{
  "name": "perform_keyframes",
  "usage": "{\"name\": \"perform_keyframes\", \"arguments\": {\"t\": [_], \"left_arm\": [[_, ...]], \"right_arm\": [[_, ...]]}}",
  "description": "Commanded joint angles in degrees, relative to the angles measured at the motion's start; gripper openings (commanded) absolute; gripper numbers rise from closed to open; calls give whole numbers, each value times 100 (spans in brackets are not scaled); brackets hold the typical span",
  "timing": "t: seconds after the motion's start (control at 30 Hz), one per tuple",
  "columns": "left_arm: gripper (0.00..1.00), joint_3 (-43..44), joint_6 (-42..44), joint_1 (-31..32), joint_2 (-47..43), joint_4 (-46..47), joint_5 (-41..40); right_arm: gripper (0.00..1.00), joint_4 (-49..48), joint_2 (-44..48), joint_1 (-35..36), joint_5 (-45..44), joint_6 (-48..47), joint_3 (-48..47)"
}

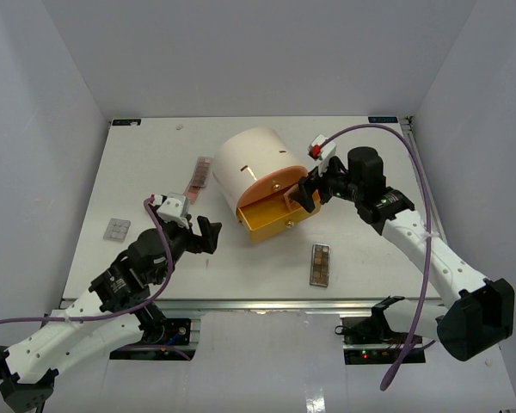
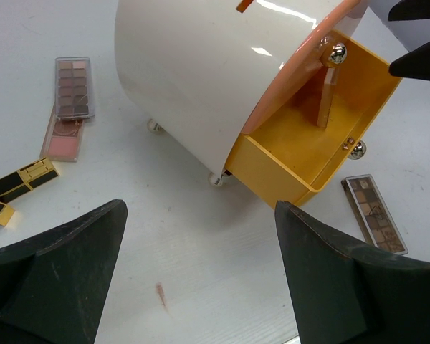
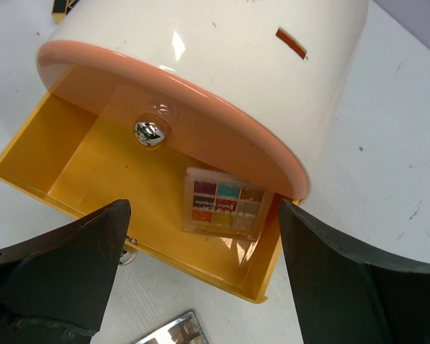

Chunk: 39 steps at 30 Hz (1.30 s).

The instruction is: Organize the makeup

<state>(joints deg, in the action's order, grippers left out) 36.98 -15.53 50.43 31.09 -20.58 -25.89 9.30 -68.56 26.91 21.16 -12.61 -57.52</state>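
A small grey palette (image 1: pixel 116 228) lies alone near the worktop's (image 1: pixel 155 138) left edge. Beside it the left claw (image 1: pixel 206 235) hangs over the near-left part of the worktop, jaws spread wide and holding nothing. In its wrist view, two gold-and-black bars (image 2: pixel 21 179) lie just beside each other on the worktop. Next to them, a brown eyeshadow palette (image 2: pixel 74 87) overlaps a pink palette (image 2: pixel 63 140) left of the cream cylinder (image 1: pixel 254 163), which stands at mid-worktop. The cylinder's yellow drawer (image 1: pixel 271 219) is pulled out toward the near edge under a shut pink drawer (image 3: pixel 172 115). A multicolour palette (image 3: pixel 226 203) leans inside it against the back. Another brown palette (image 1: pixel 321 264) lies flat toward the near edge, just right of the drawer. The right claw (image 1: pixel 306 196) hovers at the drawer's right end, jaws wide apart and empty.
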Motion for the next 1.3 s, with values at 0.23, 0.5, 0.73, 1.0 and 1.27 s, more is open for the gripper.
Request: {"name": "perform_keyframes", "arguments": {"t": [0.23, 0.5, 0.73, 1.0, 1.27], "left_arm": [[93, 68, -63, -100, 519, 105, -194], [78, 703, -68, -2664, 1878, 394, 2478], [75, 1991, -29, -4441, 4267, 401, 4189], [79, 3782, 12, -4471, 6711, 343, 4020], [98, 4850, 474, -4320, 8082, 189, 3398]], "right_arm": [[90, 194, 1542, -266, 26, -1049, 302], [93, 153, 2161, -1457, 2349, -1201, 1372], [95, -54, 2086, -2349, 3309, -966, 1781], [94, -70, 2044, -2491, 3405, -816, 1884], [93, -101, 1960, -2541, 3342, -743, 1884]]}}
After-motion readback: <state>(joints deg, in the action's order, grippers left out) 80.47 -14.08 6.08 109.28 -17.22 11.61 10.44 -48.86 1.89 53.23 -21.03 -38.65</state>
